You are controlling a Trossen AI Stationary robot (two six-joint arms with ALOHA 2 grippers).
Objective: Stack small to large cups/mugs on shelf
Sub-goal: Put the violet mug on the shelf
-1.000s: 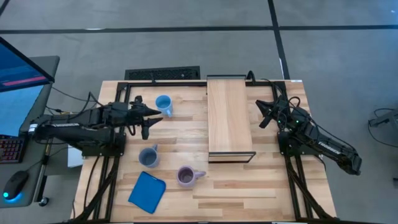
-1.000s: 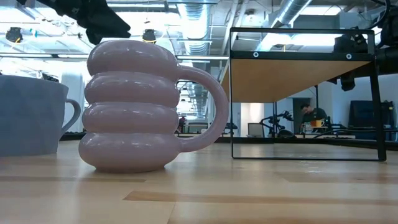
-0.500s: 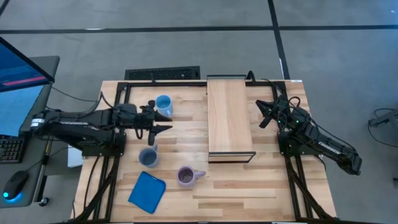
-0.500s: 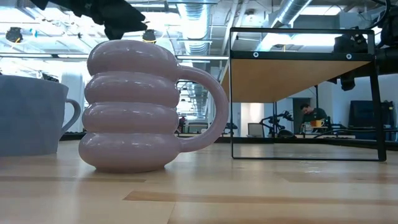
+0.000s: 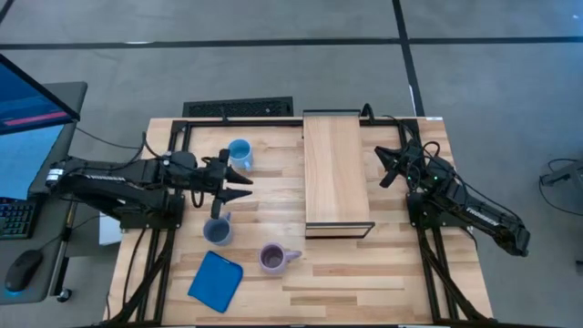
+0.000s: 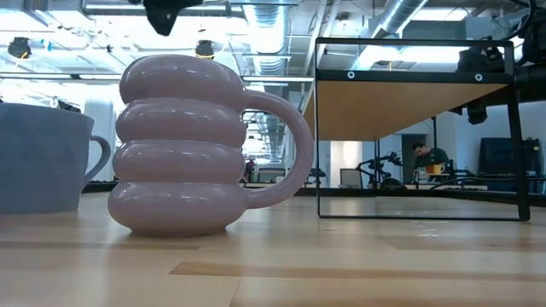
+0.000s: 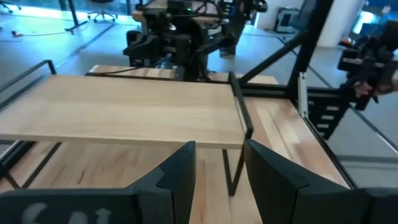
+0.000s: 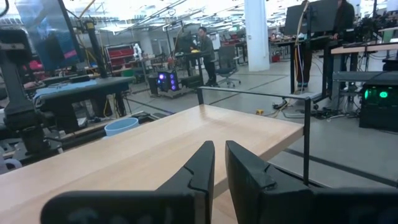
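From above, the left arm reaches from the table's left edge toward the middle, lying almost level, and the left gripper [image 5: 239,187] has its fingers spread with nothing between them. It sits between the bright light blue mug [image 5: 240,153] farther back and the grey-blue mug [image 5: 217,229] nearer the front, touching neither. The pale purple mug [image 5: 272,258] stands near the front, its handle toward the shelf [image 5: 335,169], a long pale board running front to back in the table's middle. A blue pad [image 5: 216,281] lies at the front left. The right arm is folded at the table's right side, and the right gripper [image 5: 388,168] rests just beside the shelf's right edge.

At table height, the purple mug [image 6: 192,145] stands large left of centre, the grey-blue mug [image 6: 41,158] is cut off at the left edge, and the shelf [image 6: 401,107] shows as a board on a dark frame. Only a dark scrap of the left arm shows at the top.

The left wrist view shows the left gripper [image 7: 219,165] with its fingers apart, facing the shelf [image 7: 121,115]; no mug shows here.

The right wrist view shows the right gripper [image 8: 219,163] with fingers close together, a narrow gap between them, holding nothing, above the shelf [image 8: 155,155]. The light blue mug [image 8: 121,126] peeks past its far edge, mostly hidden.
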